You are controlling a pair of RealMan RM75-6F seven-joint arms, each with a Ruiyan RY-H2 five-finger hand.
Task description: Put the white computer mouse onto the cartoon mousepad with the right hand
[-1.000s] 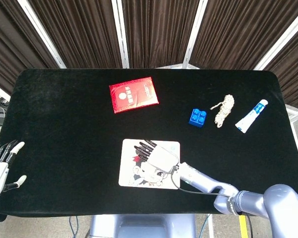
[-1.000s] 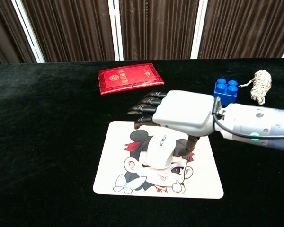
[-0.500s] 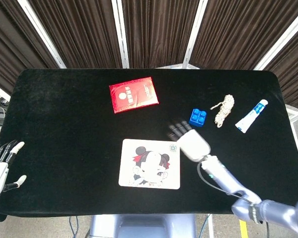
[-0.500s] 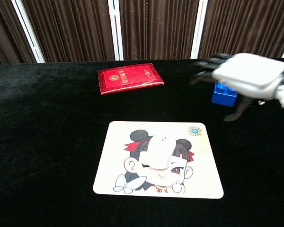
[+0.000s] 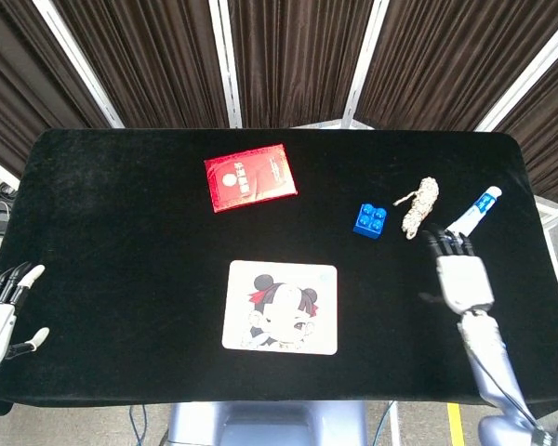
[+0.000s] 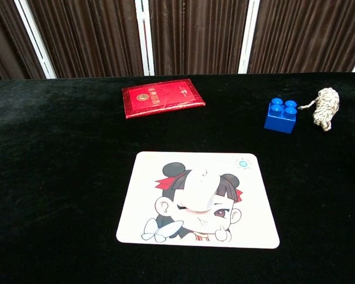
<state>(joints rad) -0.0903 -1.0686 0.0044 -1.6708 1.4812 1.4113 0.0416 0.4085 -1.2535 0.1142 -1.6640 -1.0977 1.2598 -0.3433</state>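
White computer mouse (image 5: 285, 303) lies on the cartoon mousepad (image 5: 242, 330) in the head view, so placing looks done and only retreat remains. The right hand (image 5: 460, 276) hangs well off to the right, fingers straight, holding nothing; the left hand (image 5: 0, 311) idles empty. Chest view: smooth pale mouse (image 6: 199, 189) (hard to pick out) centred on the pad (image 6: 248, 228).

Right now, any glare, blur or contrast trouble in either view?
Head view: some motion blur on the right hand; the white mouse nearly vanishes against the pale mousepad. Chest view: the mouse is easier to make out; black table shows little texture, no glare.
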